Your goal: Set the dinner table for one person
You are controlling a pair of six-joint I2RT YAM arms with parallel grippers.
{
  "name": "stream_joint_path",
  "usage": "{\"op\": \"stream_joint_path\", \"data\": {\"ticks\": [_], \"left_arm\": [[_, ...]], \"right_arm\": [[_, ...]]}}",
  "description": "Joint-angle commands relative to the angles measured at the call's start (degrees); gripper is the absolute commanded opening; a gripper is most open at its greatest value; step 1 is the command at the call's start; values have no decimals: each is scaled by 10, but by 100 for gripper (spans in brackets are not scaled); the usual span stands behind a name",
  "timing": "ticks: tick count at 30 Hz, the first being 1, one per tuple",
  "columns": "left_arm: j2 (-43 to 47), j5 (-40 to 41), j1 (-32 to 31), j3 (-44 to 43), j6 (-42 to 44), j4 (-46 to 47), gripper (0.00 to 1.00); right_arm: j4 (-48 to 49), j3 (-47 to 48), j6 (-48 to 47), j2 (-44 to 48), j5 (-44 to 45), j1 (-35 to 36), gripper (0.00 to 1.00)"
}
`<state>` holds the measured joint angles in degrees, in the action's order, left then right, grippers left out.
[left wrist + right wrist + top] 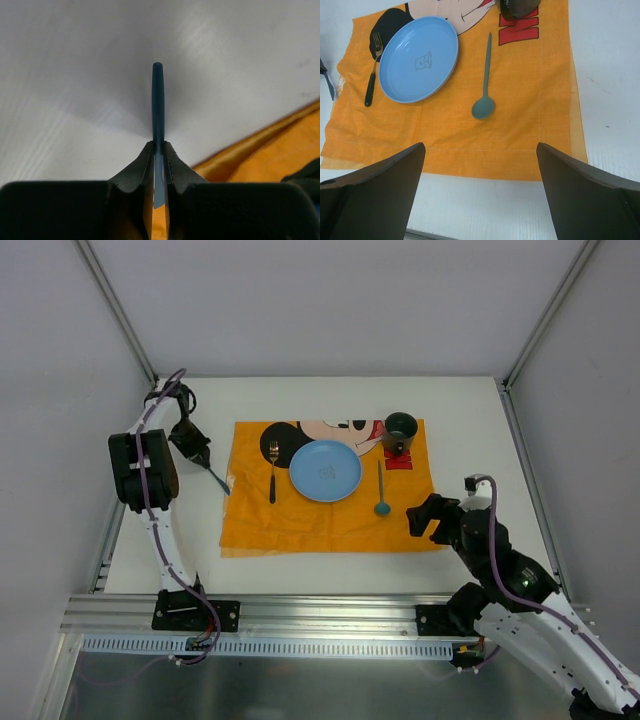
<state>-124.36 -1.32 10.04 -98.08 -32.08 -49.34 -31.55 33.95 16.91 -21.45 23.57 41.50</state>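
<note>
1. One orange placemat carries a blue plate at its middle. A fork lies left of the plate, a spoon right of it, and a dark mug stands at the mat's far right corner.
2. The left gripper is clamped on a thin dark blue utensil, just off the mat's left edge over bare white.
3. The right gripper hangs at the mat's near right corner, jaws wide apart and empty.
4. The dinner table lies under the mat, with bare strips on every side, the widest at the sides.
5. Count: one plate, fork, spoon, mug and held utensil; two grippers.
</note>
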Motion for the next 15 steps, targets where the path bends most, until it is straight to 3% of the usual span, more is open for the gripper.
{"op": "stream_joint_path", "data": {"ticks": [1,9,14,15], "left_arm": [[98,10,-30,25,17,-12,0],[278,41,-98,55,34,-6,0],[320,-67,-150,31,51,-6,0],[315,-75,-188,27,52,-5,0]], "right_arm": [[5,7,1,-17,-5,0,100],[-1,28,4,-45,-8,1,100],[8,30,9,-59,-3,0,100],[9,32,10,-64,-3,0,99]]}}
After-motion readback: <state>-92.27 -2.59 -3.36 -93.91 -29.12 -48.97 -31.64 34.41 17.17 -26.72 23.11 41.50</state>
